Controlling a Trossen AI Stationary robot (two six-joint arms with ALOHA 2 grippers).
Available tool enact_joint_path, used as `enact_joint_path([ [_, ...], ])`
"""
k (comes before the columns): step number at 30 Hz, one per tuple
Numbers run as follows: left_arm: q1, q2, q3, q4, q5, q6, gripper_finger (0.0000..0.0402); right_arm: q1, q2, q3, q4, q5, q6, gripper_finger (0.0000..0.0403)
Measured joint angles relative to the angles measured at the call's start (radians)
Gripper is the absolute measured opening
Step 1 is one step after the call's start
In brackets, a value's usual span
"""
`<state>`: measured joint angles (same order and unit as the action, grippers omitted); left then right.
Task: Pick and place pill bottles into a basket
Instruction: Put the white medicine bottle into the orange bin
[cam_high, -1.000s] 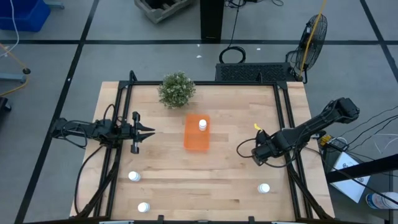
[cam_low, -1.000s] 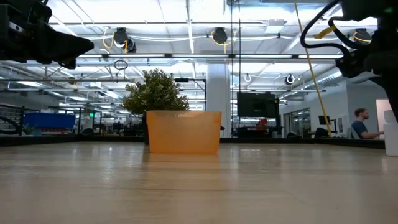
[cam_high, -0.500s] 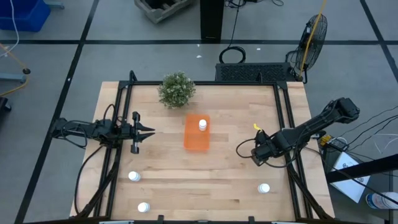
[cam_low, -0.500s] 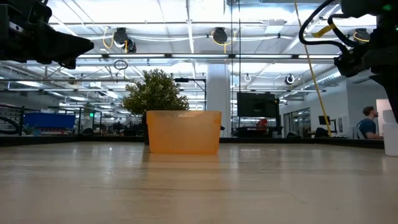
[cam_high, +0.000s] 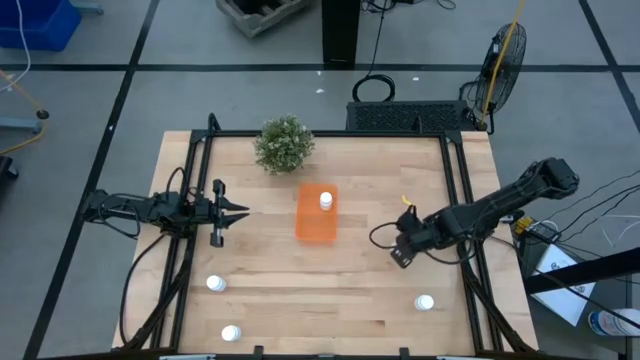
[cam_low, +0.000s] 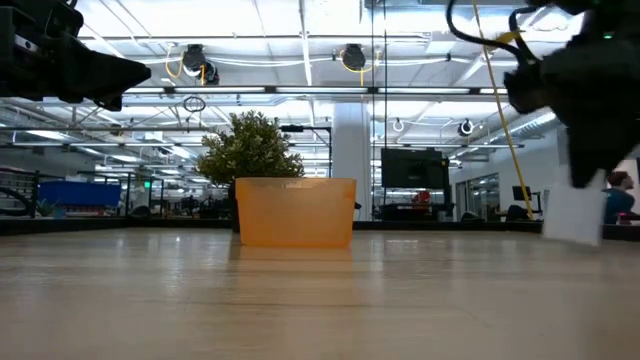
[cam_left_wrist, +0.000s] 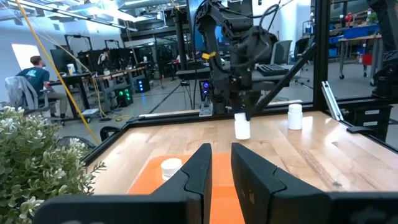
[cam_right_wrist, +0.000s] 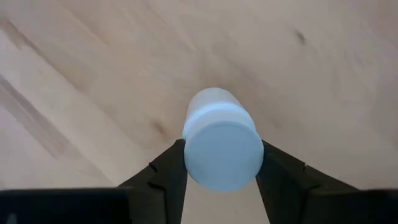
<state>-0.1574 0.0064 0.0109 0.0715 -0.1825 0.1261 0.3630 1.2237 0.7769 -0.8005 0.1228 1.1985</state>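
The orange basket (cam_high: 316, 213) stands at the table's middle, with one white pill bottle (cam_high: 326, 201) upright inside it; both also show in the left wrist view, the basket (cam_left_wrist: 155, 177) and the bottle (cam_left_wrist: 171, 166). My right gripper (cam_high: 400, 250) is right of the basket, shut on another pill bottle (cam_right_wrist: 222, 147), which also shows in the left wrist view (cam_left_wrist: 241, 126). Three more bottles stand on the table: near left (cam_high: 215, 284), front left (cam_high: 231, 333) and near right (cam_high: 425, 302). My left gripper (cam_high: 243, 212) waits slightly open, left of the basket. My right gripper pinches the pill bottle at its top, by the sides of the cap (cam_right_wrist: 194, 158), between its two fingers (cam_right_wrist: 166, 171). The fingers come from above, pointing down. The bottle hangs upright below them, its body (cam_left_wrist: 242, 129) clear of the table.
A bushy green plant (cam_high: 284, 143) stands behind the basket at the far side. Black frame rails (cam_high: 462, 200) run along the table's left and right sides. Bare wood lies between the right gripper and the basket.
My right gripper has gone toward the table's left, toward the basket, carrying the pill bottle with it. In the low view the bottle has come in from the right edge.
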Motion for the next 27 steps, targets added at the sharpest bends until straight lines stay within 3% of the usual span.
enact_joint_path([
  [12, 0.000, 0.000, 0.000, 0.000, 0.000, 0.000, 0.0067, -0.159, -0.001, 0.000, 0.377, 0.122, -0.350, 0.0152],
  [16, 0.000, 0.000, 0.000, 0.000, 0.000, 0.000, 0.0067, -0.207, -0.001, 0.000, 0.562, 0.168, -0.498, 0.0148],
  [27, 0.000, 0.000, 0.000, 0.000, 0.000, 0.000, 0.0067, -0.301, -0.001, 0.000, 1.120, 0.167, -0.887, 0.0148],
])
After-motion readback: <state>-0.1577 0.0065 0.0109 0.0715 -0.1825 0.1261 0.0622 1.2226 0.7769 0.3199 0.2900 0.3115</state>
